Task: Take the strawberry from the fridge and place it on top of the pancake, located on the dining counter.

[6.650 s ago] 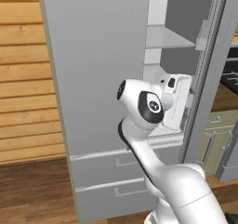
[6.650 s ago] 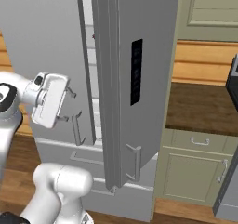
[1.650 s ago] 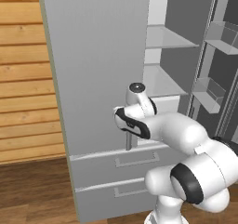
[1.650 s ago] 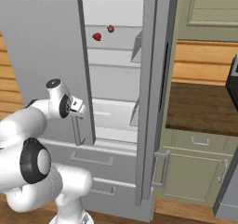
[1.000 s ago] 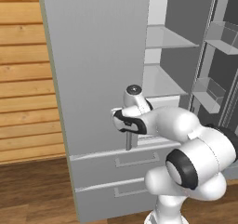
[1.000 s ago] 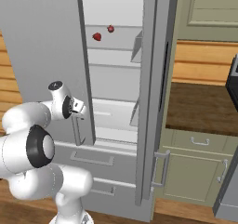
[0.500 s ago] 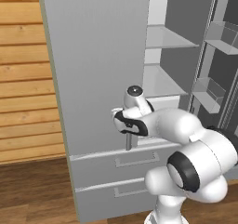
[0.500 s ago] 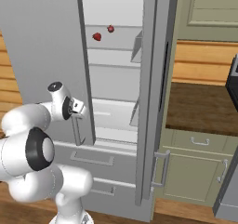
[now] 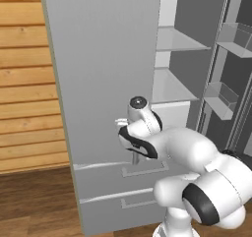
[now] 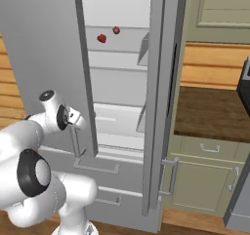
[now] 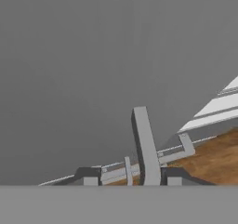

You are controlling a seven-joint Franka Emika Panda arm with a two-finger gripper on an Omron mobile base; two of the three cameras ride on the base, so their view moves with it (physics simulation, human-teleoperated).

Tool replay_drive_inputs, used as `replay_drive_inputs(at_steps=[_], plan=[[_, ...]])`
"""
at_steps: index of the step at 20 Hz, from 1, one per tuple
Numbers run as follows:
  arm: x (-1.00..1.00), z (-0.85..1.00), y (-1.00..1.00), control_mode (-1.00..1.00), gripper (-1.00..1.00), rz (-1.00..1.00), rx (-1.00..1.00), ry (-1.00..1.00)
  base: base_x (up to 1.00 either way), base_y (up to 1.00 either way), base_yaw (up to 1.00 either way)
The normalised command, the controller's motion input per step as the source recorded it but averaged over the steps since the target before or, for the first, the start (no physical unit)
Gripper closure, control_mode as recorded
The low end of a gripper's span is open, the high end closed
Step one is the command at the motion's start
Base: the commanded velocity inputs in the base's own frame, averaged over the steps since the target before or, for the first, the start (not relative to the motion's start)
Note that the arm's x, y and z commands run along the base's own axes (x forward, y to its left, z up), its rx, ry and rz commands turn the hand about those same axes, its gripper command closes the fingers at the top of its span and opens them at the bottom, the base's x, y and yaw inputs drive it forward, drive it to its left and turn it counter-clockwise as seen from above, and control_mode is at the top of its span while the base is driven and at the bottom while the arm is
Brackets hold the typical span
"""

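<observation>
Fridge point(image 9: 98, 74) right door open — pincer point(image 11: 133, 175) open around left door handle point(image 11: 145, 146); strawberry point(image 10: 101, 38) on shelf.

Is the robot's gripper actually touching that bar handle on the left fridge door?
Touching. In the hand view the door handle runs down between the two fingertips of the gripper, which is open around it.

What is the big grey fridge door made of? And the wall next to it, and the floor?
The fridge door looks like smooth painted metal: flat, even grey, no grain. The wall looks like wood planks: warm tan boards with dark lines between them. The floor seems to be darker brown wood, with streaky grain.
</observation>
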Motion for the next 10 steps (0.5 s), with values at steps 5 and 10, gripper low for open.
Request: replay_drive_inputs(at_steps=[5,10], plan=[[-0.57,-0.13,0.45,-1.0,1.0,-0.22,-0.02,0.01,0.0,0.0,0.0],[-0.66,-0.24,0.48,-1.0,1.0,-0.22,-0.05,0.01,0.0,0.0,0.0]])
